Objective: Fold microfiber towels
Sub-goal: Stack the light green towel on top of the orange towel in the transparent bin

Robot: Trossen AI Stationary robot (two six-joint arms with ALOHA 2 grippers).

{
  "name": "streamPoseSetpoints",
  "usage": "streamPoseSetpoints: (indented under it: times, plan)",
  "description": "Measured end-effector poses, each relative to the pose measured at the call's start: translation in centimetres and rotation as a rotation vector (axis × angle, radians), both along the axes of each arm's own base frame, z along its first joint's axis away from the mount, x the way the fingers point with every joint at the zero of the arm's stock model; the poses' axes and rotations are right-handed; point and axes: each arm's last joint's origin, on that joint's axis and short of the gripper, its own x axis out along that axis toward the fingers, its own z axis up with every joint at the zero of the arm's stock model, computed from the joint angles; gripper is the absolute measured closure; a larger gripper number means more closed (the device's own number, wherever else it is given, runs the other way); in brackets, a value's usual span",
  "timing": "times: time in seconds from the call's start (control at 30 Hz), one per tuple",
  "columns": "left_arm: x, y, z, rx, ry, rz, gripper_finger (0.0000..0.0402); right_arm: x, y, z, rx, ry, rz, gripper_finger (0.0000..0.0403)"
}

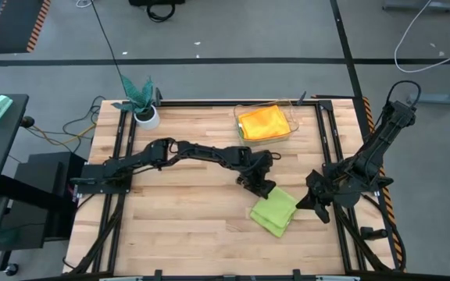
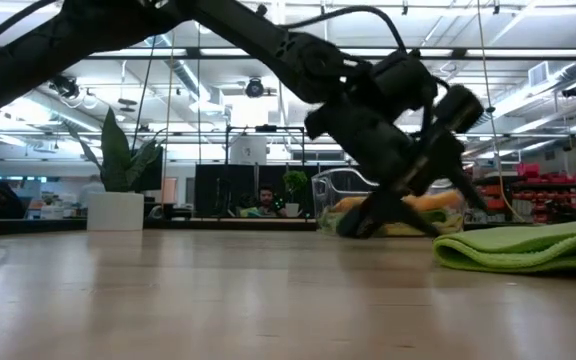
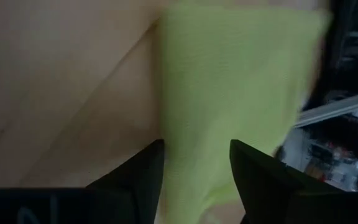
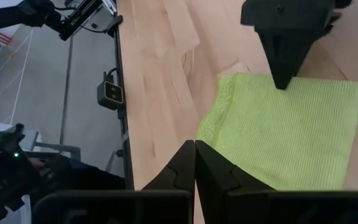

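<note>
Done: green towel (image 1: 275, 210) lay folded, lower right | left claw (image 1: 262, 187) spread | right claw (image 1: 312, 202) pressed together | more left?

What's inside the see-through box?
The clear box holds an orange towel lying over yellow cloth. Whatever lies under them is hidden. A folded green towel lies outside on the table.

Two dark, matte-black jointed arms, chunky wrist housings, thin black cables, tapered wedge-shaped jaws.
</note>
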Motion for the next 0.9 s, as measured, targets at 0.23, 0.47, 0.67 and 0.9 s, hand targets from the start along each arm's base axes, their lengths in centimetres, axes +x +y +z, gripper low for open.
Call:
streamPoseSetpoints:
  times: [0.23, 0.47, 0.67, 0.9]
  plan:
    - [0.5, -0.7, -0.9, -0.046, -0.007, 0.017, 0.0205, 0.0, 0.0, 0.0, 0.008, -0.003, -0.003, 0.0387]
    - [0.9, -1.9, -1.2, -0.06, -0.04, 0.016, 0.0208, 0.0, 0.0, 0.1, 0.01, -0.005, -0.002, 0.0387]
    - [1.2, -2.6, -1.1, -0.075, -0.063, 0.019, 0.0205, 0.0, 0.0, 0.1, 0.007, -0.006, -0.001, 0.0387]
    - [1.5, -3.0, -2.0, -0.082, -0.063, 0.052, 0.022, 0.0, 0.0, 0.1, 0.006, -0.006, -0.001, 0.0387]
